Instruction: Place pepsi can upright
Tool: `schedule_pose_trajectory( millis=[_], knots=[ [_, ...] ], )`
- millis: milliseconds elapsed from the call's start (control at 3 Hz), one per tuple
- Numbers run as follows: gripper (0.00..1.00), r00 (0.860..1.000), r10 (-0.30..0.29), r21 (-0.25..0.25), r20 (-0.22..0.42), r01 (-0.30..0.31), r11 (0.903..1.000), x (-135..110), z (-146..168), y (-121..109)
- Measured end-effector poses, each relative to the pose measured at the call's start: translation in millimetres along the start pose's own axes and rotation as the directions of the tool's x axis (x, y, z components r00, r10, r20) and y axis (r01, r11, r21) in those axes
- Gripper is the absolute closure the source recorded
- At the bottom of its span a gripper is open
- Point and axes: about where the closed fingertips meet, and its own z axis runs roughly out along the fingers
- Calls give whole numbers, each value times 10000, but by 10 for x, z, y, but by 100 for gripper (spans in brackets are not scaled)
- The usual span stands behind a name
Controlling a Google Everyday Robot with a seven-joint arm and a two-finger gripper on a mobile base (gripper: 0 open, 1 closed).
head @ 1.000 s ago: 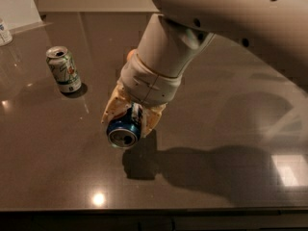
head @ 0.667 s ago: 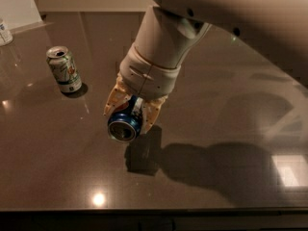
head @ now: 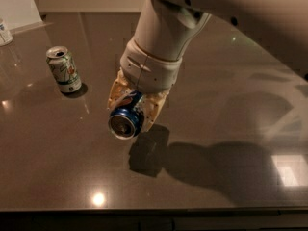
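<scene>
The pepsi can point(head: 126, 117) is dark blue with a silver end. It lies sideways in the air above the dark table point(head: 57, 167), its silver end facing the camera and slightly down. My gripper point(head: 132, 110) is shut on the pepsi can, with tan fingers point(head: 153, 110) on either side of it. The arm comes down from the upper right. The can's shadow falls on the table just below and to the right.
A white and green can point(head: 63, 70) stands upright on the table to the left. A white container point(head: 5, 32) shows at the far left edge. The table's front edge runs along the bottom of the view.
The gripper with the pepsi can has shifted slightly and the can has tilted, its silver end now pointing more toward the camera. The white and green can has not moved.
</scene>
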Motion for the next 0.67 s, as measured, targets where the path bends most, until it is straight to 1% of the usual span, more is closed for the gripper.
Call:
schedule_pose_trajectory(
  millis=[333,667],
  knots=[
    [100,10000,0,3,-1,0,10000,0,0,0],
    [100,9986,320,641,426,-347,9973,14,-34,2]
  ],
)
